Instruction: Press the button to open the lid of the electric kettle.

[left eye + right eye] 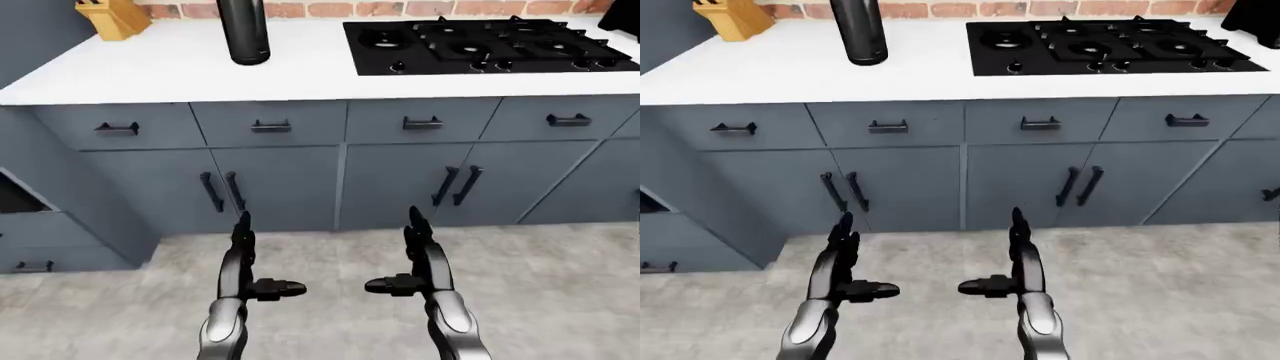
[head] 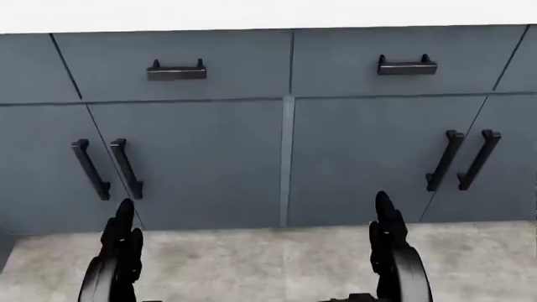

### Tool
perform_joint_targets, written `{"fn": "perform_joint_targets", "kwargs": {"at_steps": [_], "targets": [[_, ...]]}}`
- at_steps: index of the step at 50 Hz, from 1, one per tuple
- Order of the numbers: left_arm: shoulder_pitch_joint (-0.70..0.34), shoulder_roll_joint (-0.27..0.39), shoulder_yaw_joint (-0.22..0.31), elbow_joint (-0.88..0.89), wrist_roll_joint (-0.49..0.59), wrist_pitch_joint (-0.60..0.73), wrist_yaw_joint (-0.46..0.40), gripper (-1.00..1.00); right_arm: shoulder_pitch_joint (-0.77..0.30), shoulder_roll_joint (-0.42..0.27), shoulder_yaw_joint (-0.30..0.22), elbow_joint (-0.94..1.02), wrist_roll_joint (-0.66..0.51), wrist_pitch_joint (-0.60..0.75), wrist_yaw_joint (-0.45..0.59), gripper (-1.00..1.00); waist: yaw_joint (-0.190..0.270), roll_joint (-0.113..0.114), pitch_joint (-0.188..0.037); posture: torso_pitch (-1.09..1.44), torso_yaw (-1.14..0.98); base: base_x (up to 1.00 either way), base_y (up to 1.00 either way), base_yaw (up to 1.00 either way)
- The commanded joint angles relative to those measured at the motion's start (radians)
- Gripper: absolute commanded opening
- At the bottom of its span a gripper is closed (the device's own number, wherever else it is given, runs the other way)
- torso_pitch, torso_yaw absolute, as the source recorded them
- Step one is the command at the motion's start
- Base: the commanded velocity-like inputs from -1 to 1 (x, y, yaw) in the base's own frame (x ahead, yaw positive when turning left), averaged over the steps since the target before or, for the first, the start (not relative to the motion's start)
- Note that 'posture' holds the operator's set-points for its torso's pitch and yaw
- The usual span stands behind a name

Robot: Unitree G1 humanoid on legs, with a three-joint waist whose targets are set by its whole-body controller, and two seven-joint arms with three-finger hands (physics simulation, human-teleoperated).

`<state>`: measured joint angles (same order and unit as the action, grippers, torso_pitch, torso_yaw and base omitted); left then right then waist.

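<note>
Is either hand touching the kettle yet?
Apart. In the left-eye view the left hand and right hand hang low over the floor, fingers open, while the kettle stands up on the counter, cabinet fronts between them.

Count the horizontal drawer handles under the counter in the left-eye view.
5, four of them in a row below the counter: far left, left of centre, right of centre, far right; the fifth is low at the far left. More may lie outside the frame.

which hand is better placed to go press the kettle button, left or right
Left, probably. The kettle stands at the counter's upper left, roughly above the left hand; the right hand is farther right, below the stove. Both hands are open and low, far from it.
</note>
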<state>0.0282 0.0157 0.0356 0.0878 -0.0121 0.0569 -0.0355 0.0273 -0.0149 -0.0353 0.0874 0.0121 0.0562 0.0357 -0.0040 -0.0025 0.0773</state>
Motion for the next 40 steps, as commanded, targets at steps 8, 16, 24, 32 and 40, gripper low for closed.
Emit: {"fn": "perform_joint_targets", "kwargs": {"at_steps": [8,16,24,32,40], "targets": [[-0.043,0.017,0.027,-0.212,-0.024,0.044,-0.007,1.00,-0.046,-0.011,-0.006,-0.200,0.008,0.049,-0.003,1.00,0.008,-0.007,-0.075,0.00,0.00,0.00,0.00,0.00],[-0.085,0.047,0.084,-0.416,-0.048,0.225,-0.008,1.00,-0.105,-0.034,-0.056,-0.393,0.032,0.226,0.008,1.00,0.009,-0.002,-0.084,0.00,0.00,0.00,0.00,0.00],[-0.157,0.102,0.175,-0.576,-0.079,0.389,-0.007,1.00,-0.228,-0.110,-0.168,-0.442,0.106,0.356,-0.015,1.00,0.009,-0.002,-0.091,0.00,0.00,0.00,0.00,0.00],[-0.209,0.188,0.304,-0.618,-0.123,0.457,-0.008,1.00,-0.364,-0.243,-0.281,-0.405,0.201,0.428,-0.052,1.00,0.008,-0.001,-0.082,0.00,0.00,0.00,0.00,0.00],[-0.251,0.271,0.401,-0.663,-0.175,0.528,0.006,1.00,-0.441,-0.365,-0.356,-0.404,0.283,0.496,-0.073,1.00,0.008,-0.004,-0.069,0.00,0.00,0.00,0.00,0.00]]}}
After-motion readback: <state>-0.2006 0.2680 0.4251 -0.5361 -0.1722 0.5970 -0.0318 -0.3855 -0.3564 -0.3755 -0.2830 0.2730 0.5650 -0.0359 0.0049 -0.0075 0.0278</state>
